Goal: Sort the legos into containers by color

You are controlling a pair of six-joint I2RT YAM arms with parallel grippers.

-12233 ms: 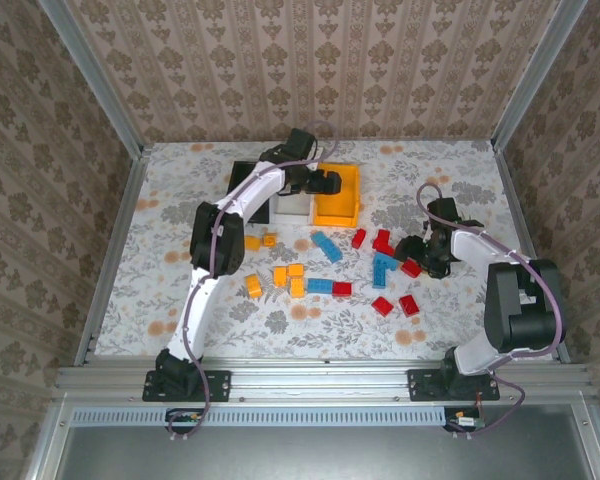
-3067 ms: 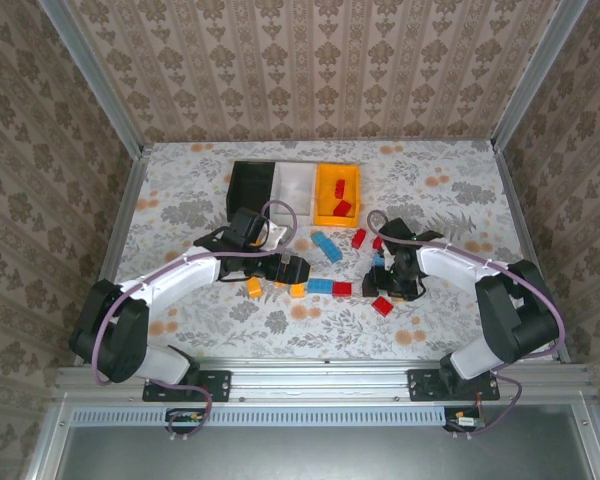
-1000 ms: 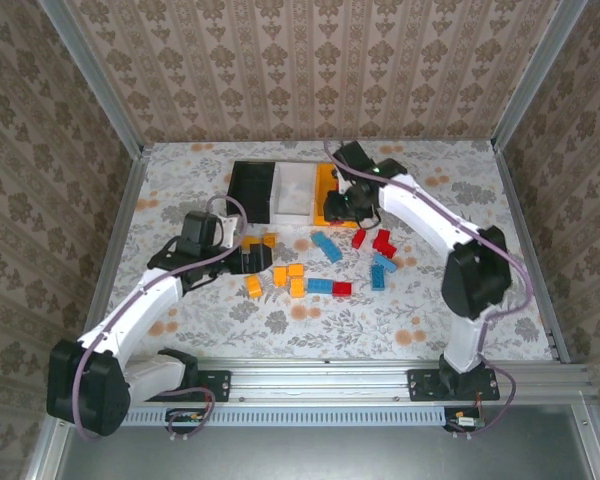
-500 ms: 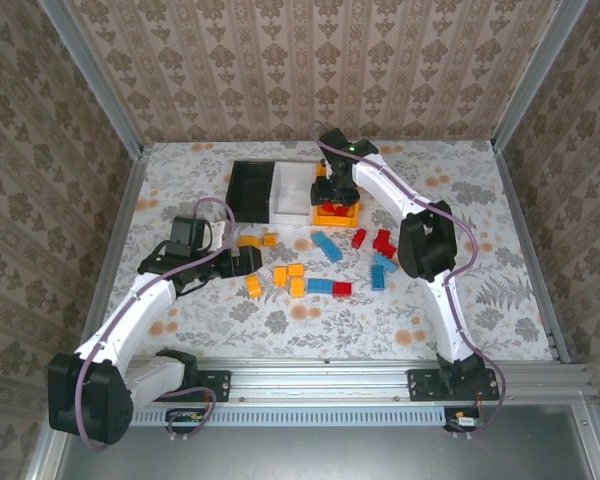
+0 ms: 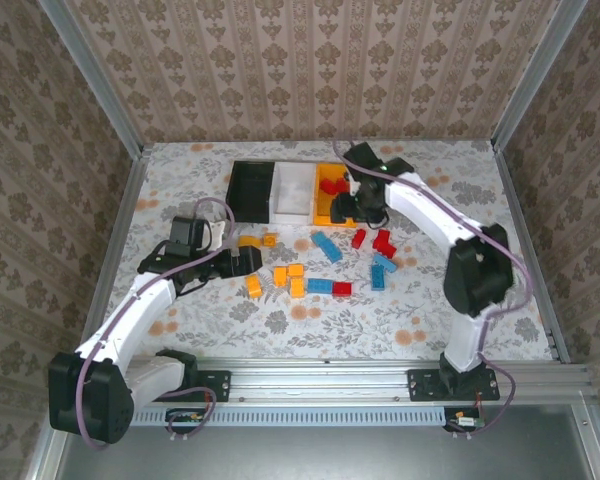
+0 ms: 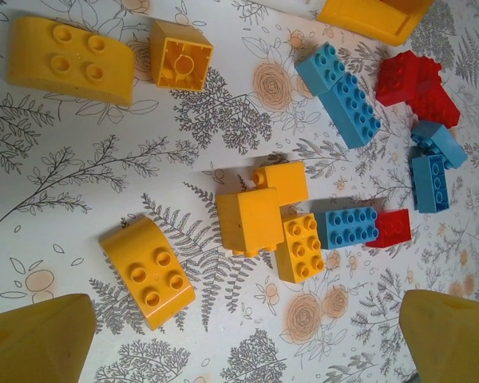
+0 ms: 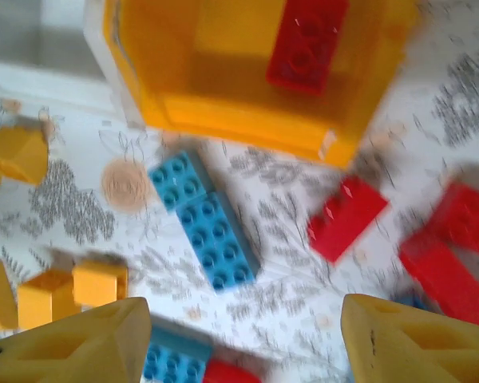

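In the right wrist view, the small red rectangular plastic brick (image 7: 347,217) is seen on the table just outside the orange plastic bin (image 7: 239,120), between 1 and 2 o'clock from the empty, wide-spread right gripper (image 7: 239,319), with its long axis laid from 2 to 8 o'clock.

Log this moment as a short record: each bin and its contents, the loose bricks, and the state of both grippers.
black bin: left end of the row; interior too dark to read
white bin: middle; no brick visible inside
orange bin: right end; holds at least one red brick
loose on the table: yellow-orange bricks, blue bricks, red bricks, in front of the bins
left gripper: open, empty, above the yellow-orange bricks
right gripper: open, empty, just in front of the orange bin
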